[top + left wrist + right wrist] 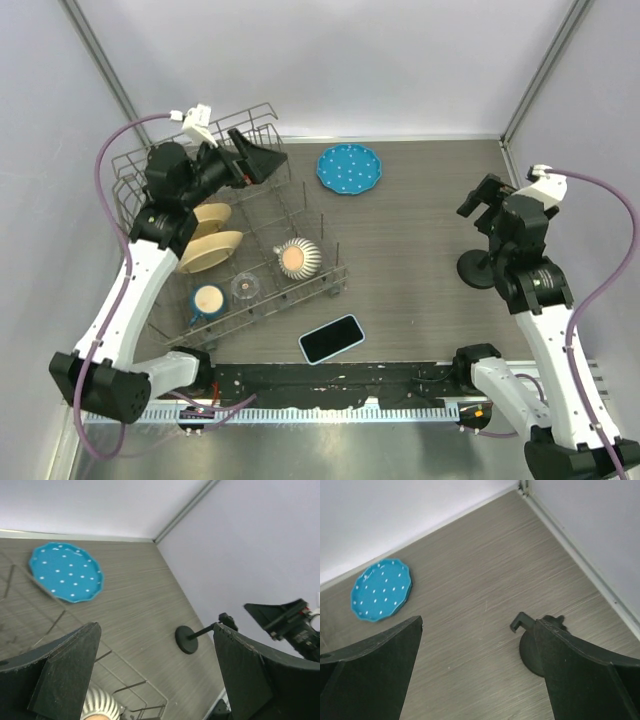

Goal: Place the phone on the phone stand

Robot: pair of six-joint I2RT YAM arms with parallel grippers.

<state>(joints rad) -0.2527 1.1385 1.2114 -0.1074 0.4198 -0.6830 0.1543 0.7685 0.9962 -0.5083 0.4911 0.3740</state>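
The phone [331,338] lies flat, screen up, near the table's front edge, just right of the dish rack; neither wrist view shows it. The black phone stand [476,268] is upright at the right side, partly hidden behind my right arm. Its disc base and post appear in the left wrist view [187,640] and its cradle and base in the right wrist view [529,651]. My left gripper [262,158] [156,630] hangs open over the rack's far side, empty. My right gripper [482,200] [479,622] is open and empty just above and left of the stand.
A wire dish rack [255,109] fills the left side, holding tan plates [212,245], a striped bowl [297,258] [100,707] and a blue cup [208,300]. A round blue dotted plate [350,168] [65,572] [381,590] lies at the back. Walls enclose three sides.
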